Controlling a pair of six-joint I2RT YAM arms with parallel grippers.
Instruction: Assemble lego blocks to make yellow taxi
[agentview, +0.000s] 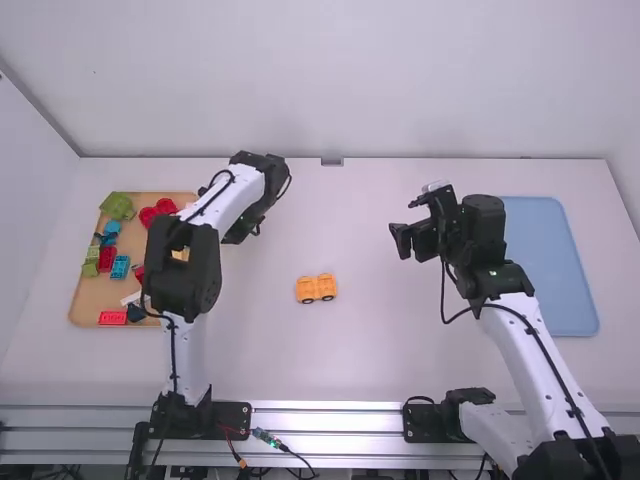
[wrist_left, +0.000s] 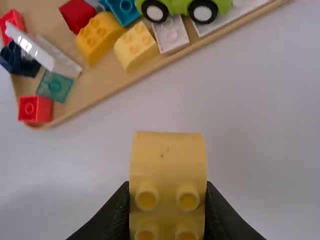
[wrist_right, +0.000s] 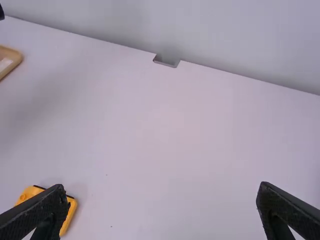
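Left gripper (agentview: 238, 234) held a curved, studded yellow brick (wrist_left: 168, 165) pinched between its fingers; the right gripper (agentview: 402, 240) hung over the table, spread wide and empty. A blue tray (agentview: 562, 270) lay beyond it, toward the right edge. At the left, a tan tray (agentview: 92, 302) carried assorted bricks, two yellow ones (wrist_left: 102, 37) side by side. Between the trays, the yellow-orange wheeled car (agentview: 316, 289) sat on the table.
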